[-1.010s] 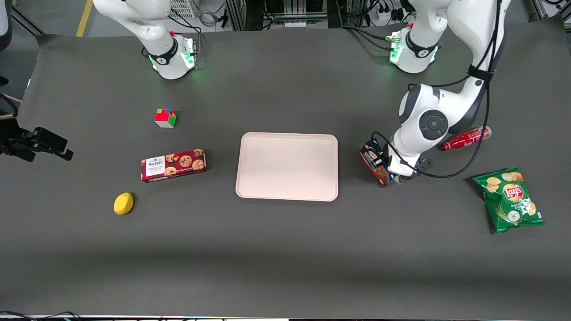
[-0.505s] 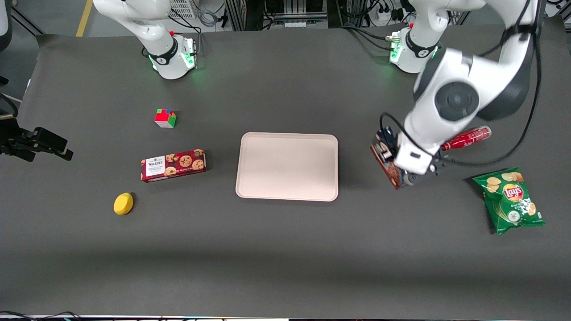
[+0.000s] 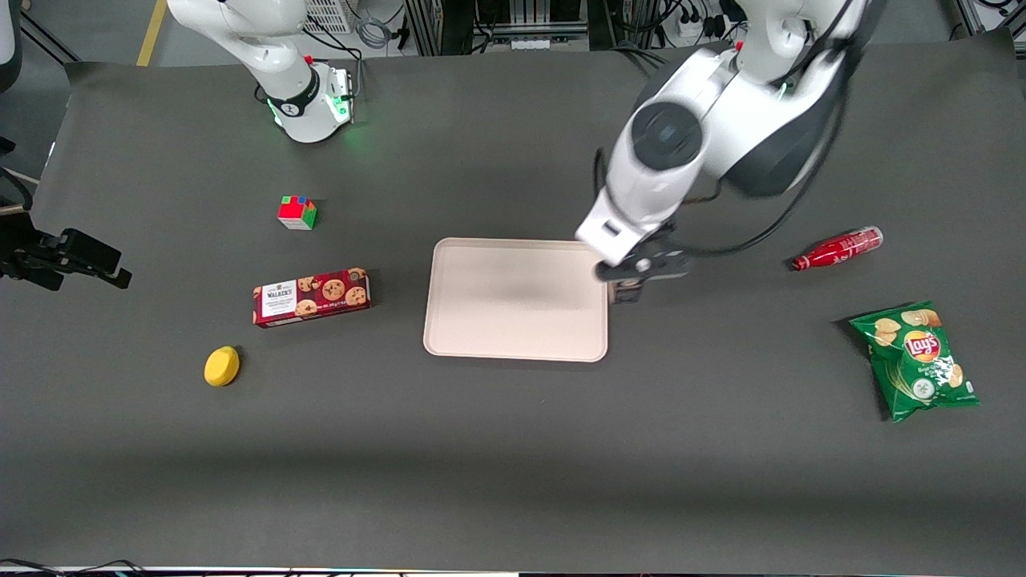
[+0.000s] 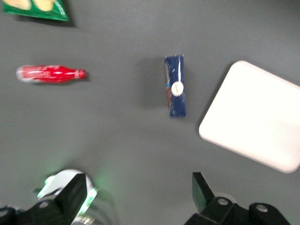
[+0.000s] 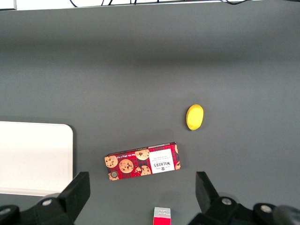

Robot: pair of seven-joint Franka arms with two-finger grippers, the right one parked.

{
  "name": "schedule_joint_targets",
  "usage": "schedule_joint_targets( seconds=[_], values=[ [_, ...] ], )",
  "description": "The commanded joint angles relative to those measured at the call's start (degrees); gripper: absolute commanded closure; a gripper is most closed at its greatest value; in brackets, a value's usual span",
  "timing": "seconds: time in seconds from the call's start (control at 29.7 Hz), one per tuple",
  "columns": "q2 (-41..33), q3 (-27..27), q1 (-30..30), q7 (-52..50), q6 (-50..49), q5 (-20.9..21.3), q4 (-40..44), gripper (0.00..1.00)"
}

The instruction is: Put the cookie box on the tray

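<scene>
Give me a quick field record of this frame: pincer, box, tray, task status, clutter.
pincer: left arm's pincer open, holding nothing, above the tray's edge toward the working arm's end
cookie box: navy cookie box apart from the pincer, over bare table beside the tray, not on it
tray: tray holds nothing
task status: box not yet on tray
toward working arm's end: red bottle, green chips bag
toward parked arm's end: red tartan box, yellow object, colour cube
</scene>
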Motion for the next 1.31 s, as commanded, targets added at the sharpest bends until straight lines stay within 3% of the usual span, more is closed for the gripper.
schedule_joint_targets(
  seconds=[0.0,0.2,0.47,0.57,0.67,0.88,0.98,1.28],
  values=[
    [7.7,0.3,-1.3,2.3,4.1,0.7,1.9,1.00],
    [13.5,0.3,-1.7,3.5,10.7,1.1,1.6,1.00],
    [14.7,0.4,-1.4,4.4,15.2,2.6,-1.2,0.99],
    [15.0,0.5,-1.4,4.4,17.3,3.0,-2.1,0.86],
    [15.7,0.5,-1.4,4.4,17.5,4.4,-2.1,0.48],
    [16.2,0.9,-1.3,4.3,18.2,4.7,-2.1,0.34],
    [16.2,1.0,-1.2,4.4,17.9,5.1,-2.1,0.03],
    [13.7,1.8,-0.2,4.1,13.9,5.2,-1.5,0.00]
  ],
)
